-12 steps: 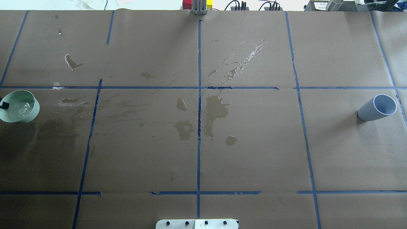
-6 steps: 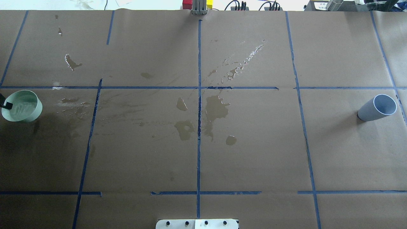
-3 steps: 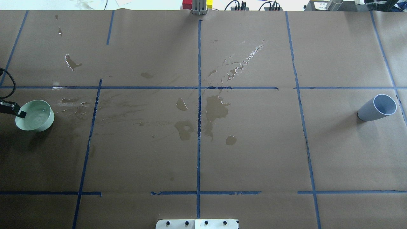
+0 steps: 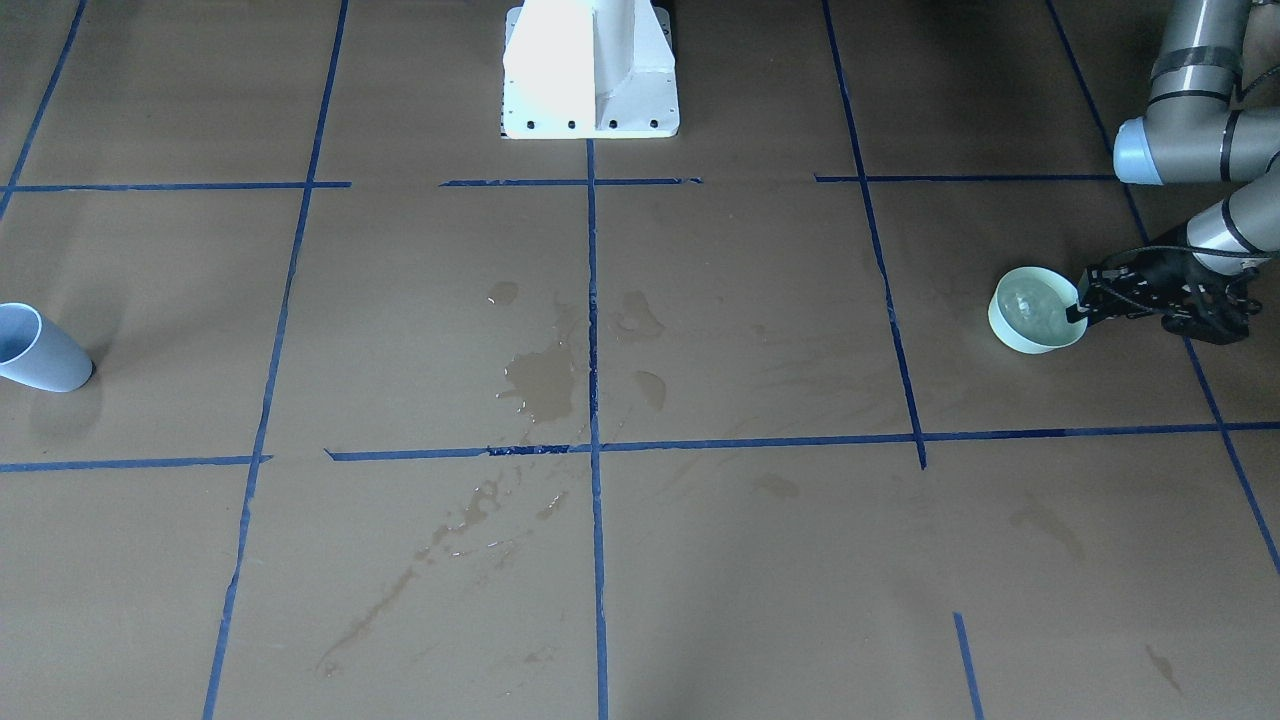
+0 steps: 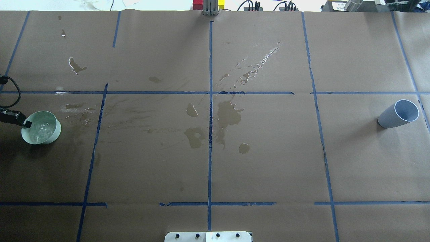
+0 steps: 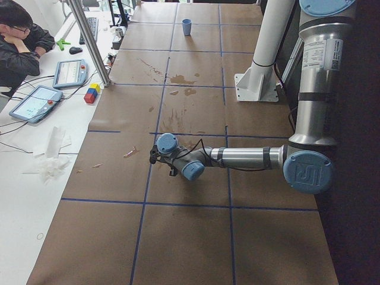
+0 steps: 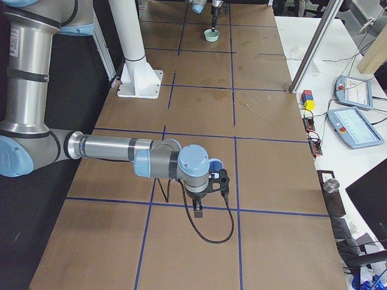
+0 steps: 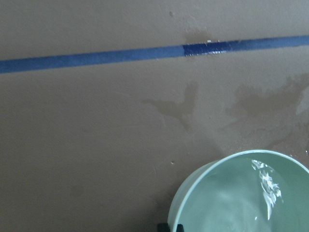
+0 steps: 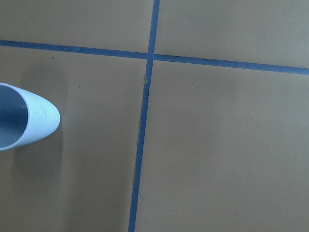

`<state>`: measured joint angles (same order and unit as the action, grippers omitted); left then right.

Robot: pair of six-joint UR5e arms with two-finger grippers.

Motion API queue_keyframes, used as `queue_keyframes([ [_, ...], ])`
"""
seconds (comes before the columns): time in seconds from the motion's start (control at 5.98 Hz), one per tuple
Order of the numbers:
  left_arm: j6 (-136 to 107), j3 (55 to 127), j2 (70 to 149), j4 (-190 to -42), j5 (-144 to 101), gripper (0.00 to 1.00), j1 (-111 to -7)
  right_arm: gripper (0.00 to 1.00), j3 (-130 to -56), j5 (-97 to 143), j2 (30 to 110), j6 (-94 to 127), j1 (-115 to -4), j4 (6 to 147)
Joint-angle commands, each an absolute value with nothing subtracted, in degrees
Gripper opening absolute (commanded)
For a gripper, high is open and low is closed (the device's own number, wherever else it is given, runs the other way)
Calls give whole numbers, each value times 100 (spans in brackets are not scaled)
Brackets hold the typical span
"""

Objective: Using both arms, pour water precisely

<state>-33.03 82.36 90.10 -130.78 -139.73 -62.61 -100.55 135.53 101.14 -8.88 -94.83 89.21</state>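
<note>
My left gripper is opening at the near rim of a pale green bowl at the table's left end; both also show in the front-facing view, the gripper beside the bowl. Water glints inside the bowl in the left wrist view. A light blue cup stands upright at the right end, and the right wrist view shows it at its left edge. My right gripper shows only in the exterior right view, close beside the cup; I cannot tell whether it is open.
Dark wet stains and glossy droplets lie around the table's middle. Blue tape lines grid the brown paper. The white pedestal base stands at the robot's edge. An operator sits beyond the far side with tablets.
My left gripper has carried the green bowl rightward and nearer the robot's edge in the overhead view. The water in it is rippling. The blue cup has not moved.
</note>
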Motion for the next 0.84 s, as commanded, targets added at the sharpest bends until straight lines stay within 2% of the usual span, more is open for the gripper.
queue_keyframes([
  [0.0, -3322, 8366, 9000, -13052, -13966, 100, -6267, 100, -10063, 13553, 10107, -879, -9483, 8921],
  [0.5, -2432, 8508, 8956, -12843, -13834, 100, -6782, 100, -10028, 13579, 10116, -888, -9483, 8886],
  [0.67, -1521, 8517, 8965, -12188, -13825, 100, -7211, 100, -10028, 13588, 10108, -896, -9483, 8886],
])
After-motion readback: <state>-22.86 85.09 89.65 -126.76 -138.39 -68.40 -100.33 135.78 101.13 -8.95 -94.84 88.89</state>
